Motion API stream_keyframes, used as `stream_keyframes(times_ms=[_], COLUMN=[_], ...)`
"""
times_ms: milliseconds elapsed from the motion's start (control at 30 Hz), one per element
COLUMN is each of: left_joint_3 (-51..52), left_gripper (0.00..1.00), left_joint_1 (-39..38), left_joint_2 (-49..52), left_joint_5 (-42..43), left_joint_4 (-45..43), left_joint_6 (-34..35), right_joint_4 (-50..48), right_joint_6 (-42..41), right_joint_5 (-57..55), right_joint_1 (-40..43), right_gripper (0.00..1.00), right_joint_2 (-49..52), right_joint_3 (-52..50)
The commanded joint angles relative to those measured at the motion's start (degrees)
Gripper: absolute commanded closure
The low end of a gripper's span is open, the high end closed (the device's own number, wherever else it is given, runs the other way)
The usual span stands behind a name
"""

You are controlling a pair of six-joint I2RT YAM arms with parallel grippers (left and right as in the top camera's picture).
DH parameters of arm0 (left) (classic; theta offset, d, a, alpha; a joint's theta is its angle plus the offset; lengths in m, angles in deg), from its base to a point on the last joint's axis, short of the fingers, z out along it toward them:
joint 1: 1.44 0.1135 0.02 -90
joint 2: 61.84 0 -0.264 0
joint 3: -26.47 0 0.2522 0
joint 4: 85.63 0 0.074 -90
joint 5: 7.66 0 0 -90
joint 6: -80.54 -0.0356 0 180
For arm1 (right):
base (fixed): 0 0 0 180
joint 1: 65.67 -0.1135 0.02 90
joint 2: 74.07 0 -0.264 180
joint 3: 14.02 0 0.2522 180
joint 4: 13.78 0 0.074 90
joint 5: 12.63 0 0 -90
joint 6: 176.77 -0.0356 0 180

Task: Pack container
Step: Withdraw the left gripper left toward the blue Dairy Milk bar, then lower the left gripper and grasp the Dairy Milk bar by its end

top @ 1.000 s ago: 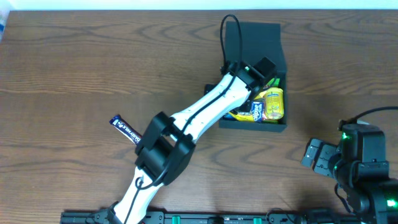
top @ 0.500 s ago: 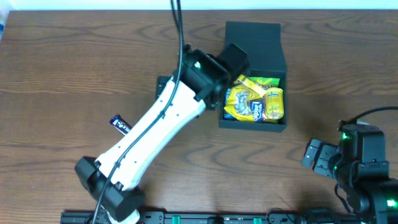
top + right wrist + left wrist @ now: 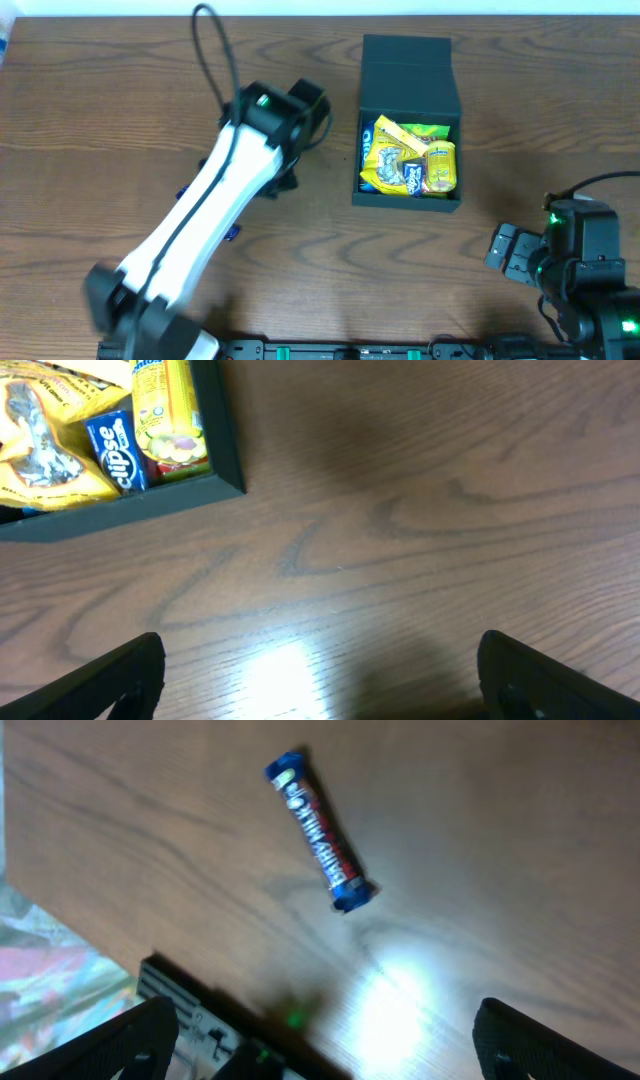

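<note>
The dark teal container (image 3: 405,198) stands at the back right of the table with its flap lid (image 3: 410,62) open. It holds yellow snack packets (image 3: 400,150) and a blue Eclipse pack (image 3: 410,178). Its corner shows in the right wrist view (image 3: 120,515). My left gripper (image 3: 303,102) hovers left of the container, open and empty (image 3: 325,1040). A blue snack bar (image 3: 318,830) lies on the table below it; the arm mostly hides it in the overhead view. My right gripper (image 3: 505,250) is open and empty (image 3: 320,670), low over the table right of the container.
The wooden table (image 3: 120,110) spreads left of the container. The left arm (image 3: 200,220) lies diagonally across the middle. The table's front edge with a black rail (image 3: 200,1010) shows in the left wrist view.
My left gripper has pulled out of the container and swung left over the table. The snacks inside are now uncovered. The right arm has not moved.
</note>
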Motion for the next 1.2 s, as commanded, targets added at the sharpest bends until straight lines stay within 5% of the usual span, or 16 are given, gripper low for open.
stream_keyframes(times_ms=[0, 367, 600, 833, 1167], left_joint_3=[4.87, 26.23, 36.46, 43.10, 45.11], left_gripper=[0.05, 0.05, 0.05, 0.05, 0.05], left_joint_1=[0.04, 2.71, 12.98, 27.17, 30.34], left_joint_2=[-9.18, -27.30, -26.91, -25.16, -15.65], left_joint_5=[-2.51, -0.15, 5.57, 14.67, 18.27], left_joint_4=[-0.31, -11.06, -19.34, -30.38, -41.40], left_joint_6=[1.99, 5.62, 5.29, -6.82, -12.55], right_joint_4=[0.07, 0.07, 0.09, 0.09, 0.09], right_joint_6=[-0.46, -0.48, -0.46, -0.46, -0.48], right_joint_5=[-0.55, -0.52, -0.52, -0.52, -0.52], right_joint_1=[0.46, 0.46, 0.46, 0.46, 0.46], right_gripper=[0.01, 0.01, 0.01, 0.01, 0.01], right_joint_2=[-0.15, -0.15, -0.15, -0.15, -0.15], right_joint_3=[-0.24, -0.24, -0.24, -0.24, -0.24])
